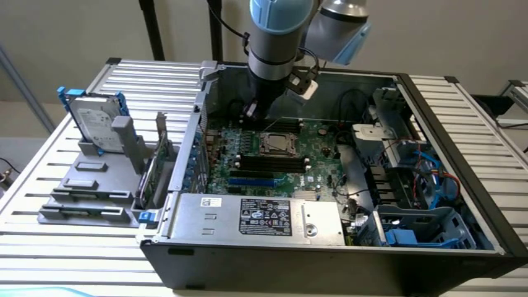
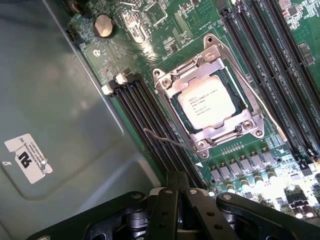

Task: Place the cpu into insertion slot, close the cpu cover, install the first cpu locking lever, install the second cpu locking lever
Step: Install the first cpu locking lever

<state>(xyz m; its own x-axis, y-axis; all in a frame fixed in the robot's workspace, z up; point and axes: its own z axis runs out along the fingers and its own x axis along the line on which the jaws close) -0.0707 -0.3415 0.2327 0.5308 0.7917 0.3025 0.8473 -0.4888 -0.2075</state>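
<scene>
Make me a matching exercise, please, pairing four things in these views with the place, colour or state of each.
Column one:
1. cpu
2. cpu cover
3. gripper
4. white label

Column two:
A. stuck on the grey case wall
B. shut
C. silver frame lying flat around the cpu
D. pale top with printed text

Pairs: 1-D, 2-C, 3-B, 4-A.

silvery-beige cpu [image 2: 206, 104], green circuit board [image 2: 176, 47]

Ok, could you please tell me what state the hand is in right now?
Hand: closed, nothing held; the cpu lies under its cover.
</scene>
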